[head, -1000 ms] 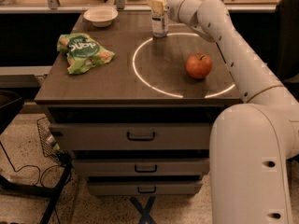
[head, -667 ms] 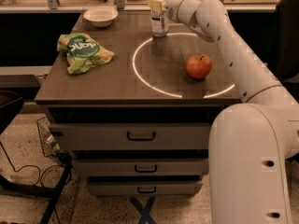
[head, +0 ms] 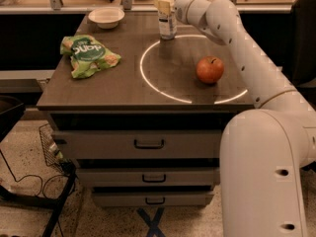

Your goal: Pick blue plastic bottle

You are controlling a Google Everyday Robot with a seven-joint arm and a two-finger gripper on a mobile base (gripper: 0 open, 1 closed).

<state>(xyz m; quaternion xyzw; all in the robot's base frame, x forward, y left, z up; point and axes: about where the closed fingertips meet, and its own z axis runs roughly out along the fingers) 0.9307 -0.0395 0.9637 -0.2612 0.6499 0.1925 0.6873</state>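
The blue plastic bottle (head: 167,24) is small and clear, with a pale label. It stands upright at the far edge of the dark table (head: 123,83), on the rim of a white circle marked on the top. My gripper (head: 166,5) is at the bottle's upper part, reaching in from the right on the white arm (head: 237,38). It hides part of the bottle's upper body. The bottle's base rests on the table.
A red apple (head: 210,69) lies inside the circle, right of centre. A green snack bag (head: 88,55) lies at the left. A white bowl (head: 105,17) sits at the far left. Drawers (head: 148,143) are below, and a wire basket (head: 52,147) stands on the floor.
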